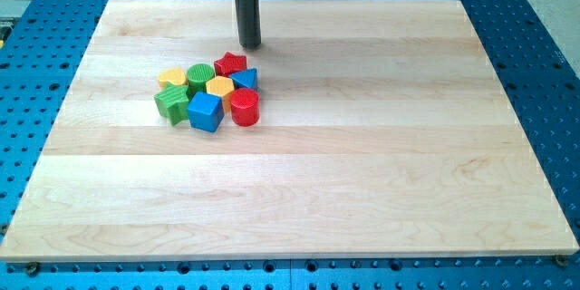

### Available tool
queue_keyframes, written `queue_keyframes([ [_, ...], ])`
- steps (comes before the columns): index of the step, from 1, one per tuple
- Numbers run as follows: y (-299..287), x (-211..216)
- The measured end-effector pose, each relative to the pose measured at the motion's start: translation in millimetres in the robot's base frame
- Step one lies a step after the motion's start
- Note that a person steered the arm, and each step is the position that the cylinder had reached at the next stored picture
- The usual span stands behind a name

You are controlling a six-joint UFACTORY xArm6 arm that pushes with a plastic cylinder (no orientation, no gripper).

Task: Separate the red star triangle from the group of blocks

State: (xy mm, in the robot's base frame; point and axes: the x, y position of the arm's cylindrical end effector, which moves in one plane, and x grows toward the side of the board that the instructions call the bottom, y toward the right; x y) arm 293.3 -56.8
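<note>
A red star block (231,62) sits at the top of a tight cluster of blocks on the wooden board (362,145). It touches a blue triangle block (246,79) at its lower right and a green round block (200,75) at its left. A yellow hexagon block (220,88) lies just below it. My tip (249,45) stands just above and slightly right of the red star, a small gap apart.
The cluster also holds a yellow block (172,78) at the left, a green star-like block (171,103), a blue cube (206,111) and a red cylinder (245,107). A blue perforated table (544,72) surrounds the board.
</note>
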Motion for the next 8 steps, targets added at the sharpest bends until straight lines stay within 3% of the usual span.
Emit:
queue_keyframes([
  [8, -2, 10],
])
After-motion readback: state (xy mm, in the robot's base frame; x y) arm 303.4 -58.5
